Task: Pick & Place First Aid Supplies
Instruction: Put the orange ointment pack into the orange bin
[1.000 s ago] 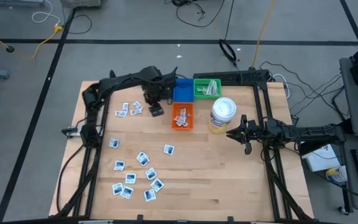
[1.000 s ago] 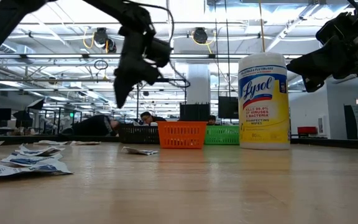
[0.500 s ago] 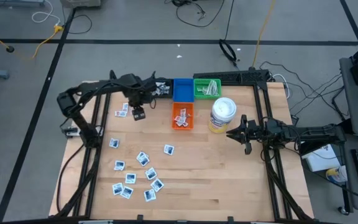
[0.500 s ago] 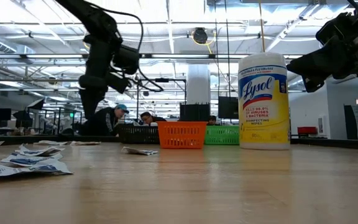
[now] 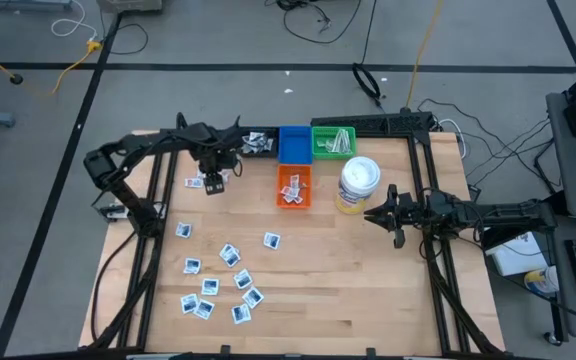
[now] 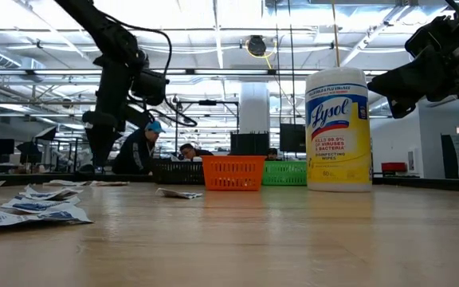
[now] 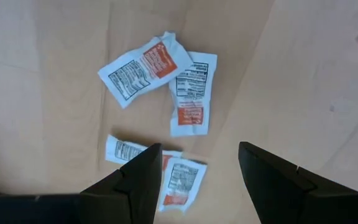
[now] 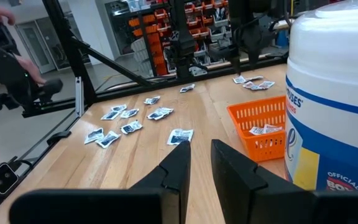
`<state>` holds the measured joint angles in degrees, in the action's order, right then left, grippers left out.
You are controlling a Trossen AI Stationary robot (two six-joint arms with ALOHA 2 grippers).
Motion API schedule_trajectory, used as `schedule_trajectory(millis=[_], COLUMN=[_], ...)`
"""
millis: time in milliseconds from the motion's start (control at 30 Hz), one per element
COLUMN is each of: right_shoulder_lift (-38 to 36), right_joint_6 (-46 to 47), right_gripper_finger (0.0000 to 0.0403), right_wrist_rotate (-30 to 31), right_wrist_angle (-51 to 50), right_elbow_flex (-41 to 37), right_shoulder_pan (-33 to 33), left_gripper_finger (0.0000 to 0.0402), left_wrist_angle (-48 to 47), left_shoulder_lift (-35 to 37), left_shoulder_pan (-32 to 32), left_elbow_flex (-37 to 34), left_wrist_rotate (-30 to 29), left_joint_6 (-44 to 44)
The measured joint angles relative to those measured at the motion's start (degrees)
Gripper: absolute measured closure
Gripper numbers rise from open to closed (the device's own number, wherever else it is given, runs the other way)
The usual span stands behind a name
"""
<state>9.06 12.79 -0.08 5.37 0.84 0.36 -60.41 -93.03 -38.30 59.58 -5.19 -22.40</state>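
The left gripper (image 7: 196,163) hangs open and empty over red-printed packets (image 7: 188,93) near the table's far left; overlapping packets risk a double pick. The right gripper (image 5: 390,216), nearly closed and empty, waits beside the wipes canister (image 5: 357,185). The orange basket's (image 5: 294,185) contents are perhaps more packets.

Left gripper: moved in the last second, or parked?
Yes. The left gripper has swung left across the table, away from the blue bin it was beside, and now hangs open over the red-print packets.
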Motion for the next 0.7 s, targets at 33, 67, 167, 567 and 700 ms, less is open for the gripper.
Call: schedule_trajectory(millis=[33, 67, 167, 567, 700], right_shoulder_lift=[0.0, 0.0, 0.0, 0.0, 0.0], right_joint_6=[0.0, 0.0, 0.0, 0.0, 0.0], right_gripper_finger=[0.0344, 0.0344, 0.0344, 0.0344, 0.0344], right_wrist_rotate=[0.0, 0.0, 0.0, 0.0, 0.0], right_wrist_angle=[0.0, 0.0, 0.0, 0.0, 0.0], right_elbow_flex=[0.0, 0.0, 0.0, 0.0, 0.0], right_shoulder_pan=[0.0, 0.0, 0.0, 0.0, 0.0], left_gripper_finger=[0.0183, 0.0183, 0.0183, 0.0183, 0.0183], left_wrist_angle=[0.9, 1.8, 4.1, 15.0, 15.6], left_shoulder_lift=[0.0, 0.0, 0.0, -0.1, -1.3], left_shoulder_pan=[0.0, 0.0, 0.0, -0.2, -0.7], left_elbow_flex=[-0.6, -1.3, -3.2, -8.8, -9.4], left_wrist_rotate=[0.0, 0.0, 0.1, 0.2, 0.7], left_joint_6=[0.1, 0.4, 1.4, 1.7, 1.6])
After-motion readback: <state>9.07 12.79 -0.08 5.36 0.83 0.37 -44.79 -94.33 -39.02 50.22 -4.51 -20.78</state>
